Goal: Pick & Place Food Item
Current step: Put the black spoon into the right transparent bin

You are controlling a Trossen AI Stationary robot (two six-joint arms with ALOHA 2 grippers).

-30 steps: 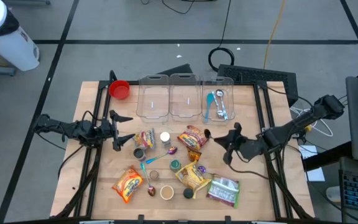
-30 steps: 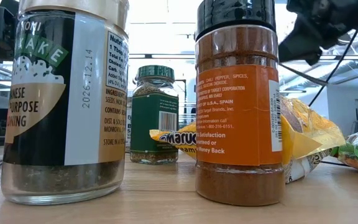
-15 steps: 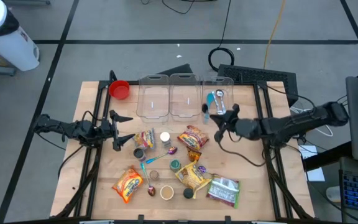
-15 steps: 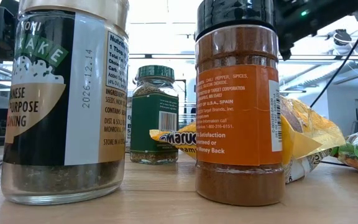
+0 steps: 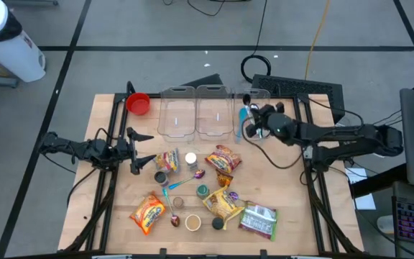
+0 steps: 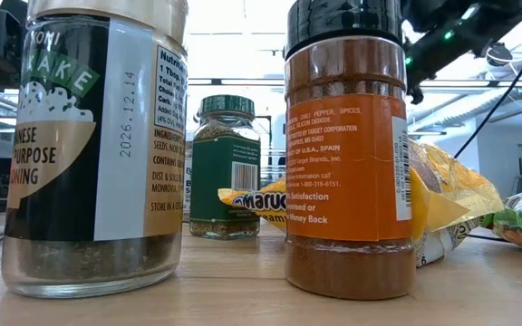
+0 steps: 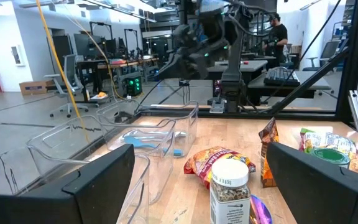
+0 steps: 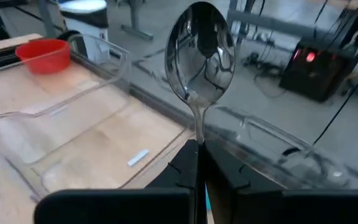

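My right gripper [image 5: 249, 125] hangs over the rightmost of three clear bins [image 5: 254, 108] at the table's far edge, shut on a shiny metal spoon [image 8: 201, 53]. That bin holds a blue utensil and other spoons. Food packets [image 5: 223, 159] [image 5: 225, 203] [image 5: 149, 212], a green bag [image 5: 259, 219] and spice jars [image 5: 190, 160] lie on the wooden table [image 5: 286, 187]. My left gripper [image 5: 144, 149] waits open at the table's left, level, facing the white-lidded jar [image 7: 229, 183]. My right gripper pinches the spoon's thin handle [image 8: 197, 134] between its two fingers [image 8: 185, 165]. The spoon lies along the fingers, its bowl [image 8: 201, 56] jutting past the fingertips with the hollow side toward the wrist camera. It is lifted clear, above the bin, with the fingers reaching in from the table's right.
A red bowl [image 5: 138, 103] stands at the far left corner beside the bins. Two tall spice jars [image 6: 93, 145] [image 6: 347, 154] stand close to the low camera at the near edge. Cables lie beyond the far edge, and a keyboard off the table's right side.
My right gripper has swung from above the table's middle right toward the far edge, turning as it went, and now hangs over the rightmost bin. It has stayed shut on the spoon. My left arm has kept still.
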